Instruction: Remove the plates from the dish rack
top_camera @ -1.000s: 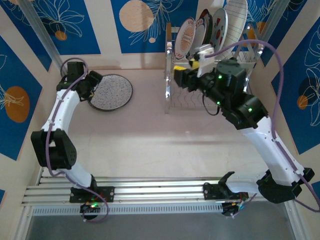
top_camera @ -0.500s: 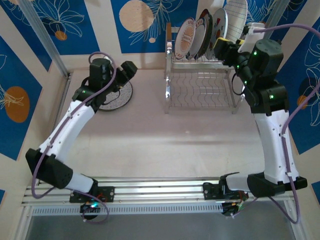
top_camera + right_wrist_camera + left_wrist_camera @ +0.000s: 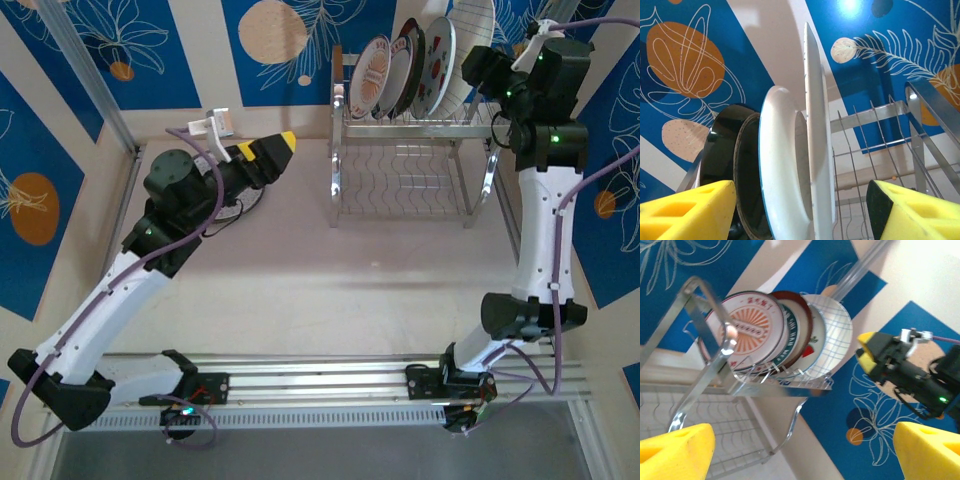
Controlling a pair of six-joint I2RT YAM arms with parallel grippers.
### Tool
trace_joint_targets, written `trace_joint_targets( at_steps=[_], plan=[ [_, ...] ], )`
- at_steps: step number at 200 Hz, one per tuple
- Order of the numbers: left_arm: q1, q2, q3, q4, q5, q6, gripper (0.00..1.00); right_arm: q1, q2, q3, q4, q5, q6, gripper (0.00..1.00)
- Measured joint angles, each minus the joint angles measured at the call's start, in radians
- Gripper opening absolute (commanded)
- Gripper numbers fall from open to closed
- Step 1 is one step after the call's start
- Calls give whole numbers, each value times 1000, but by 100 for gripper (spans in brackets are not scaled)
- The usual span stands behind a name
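Top external view is showing the dish rack (image 3: 405, 175) standing at the far side of the pale table (image 3: 300, 270), right of centre. Its chrome wire is gleaming, and its lower shelf is running in wavy lines between upright legs. The plates (image 3: 410, 70) are standing on edge in the slotted upper tier, leaning side by side. A sunburst plate (image 3: 372, 78) with orange rays is sitting at the left end. Next are coming a dark-rimmed plate (image 3: 405, 62), a strawberry plate (image 3: 438, 60) and, tallest, a plaid plate (image 3: 478, 30), whose fine blue grid is reading clearly from the left wrist.

Left of the rack and well apart from it, the left gripper (image 3: 282, 145) is hanging above the table. Its blocky yellow fingers (image 3: 675, 450) are sitting far apart with nothing between them.

At the rack's right end, the right gripper (image 3: 478, 66) is hovering just beside the plaid plate. Its jaws are spread wide, and the glossy, thin plate rims are rising beyond them; whether either finger is touching one, I cannot tell.
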Motion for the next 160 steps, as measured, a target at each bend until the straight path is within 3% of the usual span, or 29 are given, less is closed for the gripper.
trace_joint_targets(
  at_steps=[71,160],
  plan=[
    [-47,-3,-3,23,1,10,92,-16,134,124,-27,-64,5,61],
    [-93,7,11,19,-2,58,92,-16,200,161,-46,-67,-8,51]
  ],
)
